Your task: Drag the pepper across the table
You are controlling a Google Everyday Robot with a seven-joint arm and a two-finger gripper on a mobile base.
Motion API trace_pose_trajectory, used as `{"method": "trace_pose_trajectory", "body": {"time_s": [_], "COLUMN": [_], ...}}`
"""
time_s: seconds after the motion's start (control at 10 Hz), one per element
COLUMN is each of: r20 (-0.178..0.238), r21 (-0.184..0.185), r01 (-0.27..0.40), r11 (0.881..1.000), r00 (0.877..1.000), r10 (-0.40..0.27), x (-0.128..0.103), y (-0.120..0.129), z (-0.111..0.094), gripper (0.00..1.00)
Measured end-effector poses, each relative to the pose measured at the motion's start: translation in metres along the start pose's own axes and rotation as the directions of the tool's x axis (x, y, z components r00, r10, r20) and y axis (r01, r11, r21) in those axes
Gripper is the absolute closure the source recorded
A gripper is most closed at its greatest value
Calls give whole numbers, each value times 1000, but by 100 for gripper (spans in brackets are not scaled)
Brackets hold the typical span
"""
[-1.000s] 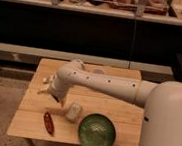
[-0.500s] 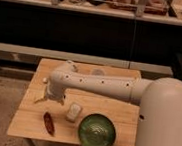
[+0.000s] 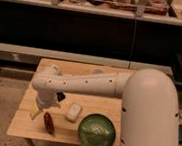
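The pepper, small, dark red and tapered, lies near the front left of the pale wooden table. My white arm reaches in from the right across the tabletop. Its gripper points down just left of the pepper, still well above the wood. The pale fingers stand open with nothing between them. No fingertip touches the pepper.
A white rounded block lies just right of the pepper. A green bowl sits at the table's front edge, right of the block. A dark counter with shelves runs behind the table. The table's left and front edges are close to the gripper.
The gripper has come down and toward the front left of the table, from above the middle to well above the wood beside the pepper. The pepper, block and bowl have not moved.
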Motion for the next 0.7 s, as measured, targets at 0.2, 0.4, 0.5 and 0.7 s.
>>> {"method": "trace_pose_trajectory", "body": {"time_s": [0.2,0.4,0.5,0.7], "r20": [21,1,-25,-45], "r21": [-82,-127,-104,-25], "r01": [7,-77,-184,-347], "r11": [997,989,978,937], "r00": [1000,997,983,937], "r10": [-6,78,182,346], "x": [3,12,19,25], "y": [-2,-3,-8,-18], "z": [8,15,24,42], "gripper": [20,20,20,20]}}
